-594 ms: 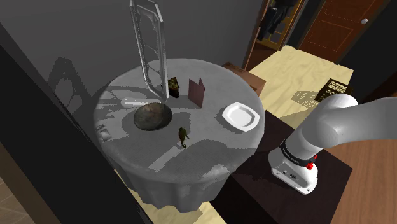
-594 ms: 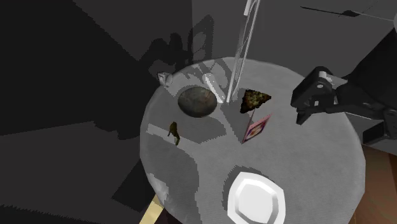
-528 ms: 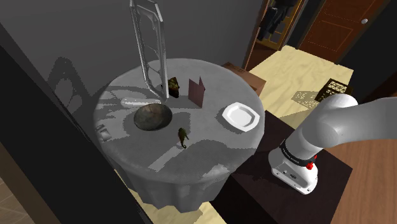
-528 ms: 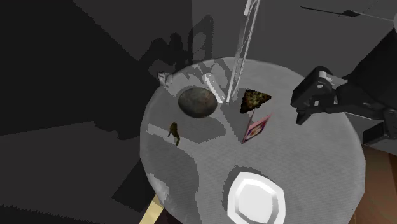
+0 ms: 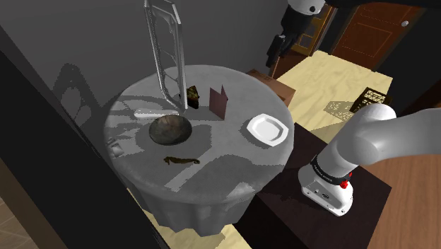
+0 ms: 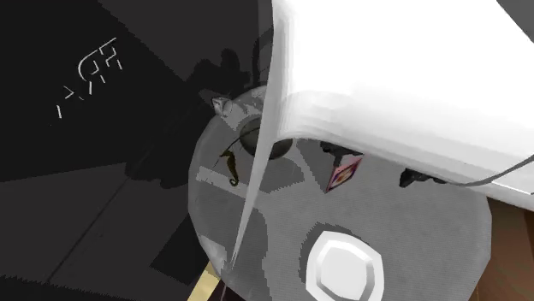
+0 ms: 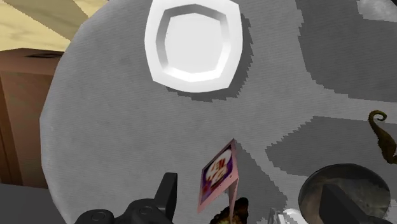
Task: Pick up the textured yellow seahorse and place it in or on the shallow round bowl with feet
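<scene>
The seahorse (image 5: 181, 160) is small, dark olive-yellow and lies flat on the round grey table (image 5: 233, 173), just in front of the bowl. It also appears as a curled brownish seahorse (image 6: 230, 165) (image 7: 383, 135). The shallow dark round bowl (image 5: 170, 129) stands mid-table; the bowl (image 6: 249, 137) is partly hidden behind the white arm, and its rim (image 7: 347, 194) shows beside the seahorse. My black gripper (image 5: 275, 49) hangs high above the table's far edge, well away from both and holding nothing.
A white octagonal plate (image 5: 267, 129) (image 6: 345, 265) (image 7: 193, 43) sits on the stand side of the table. A folded card (image 5: 220, 101) (image 6: 342, 175) (image 7: 218, 172), a small brown object (image 5: 192, 93) and a tall metal frame (image 5: 164, 49) stand behind the bowl.
The seahorse has tipped from upright to lying flat and shifted toward the shoulder view's left. The arm has swung up and over, now covering much of the second exterior view.
</scene>
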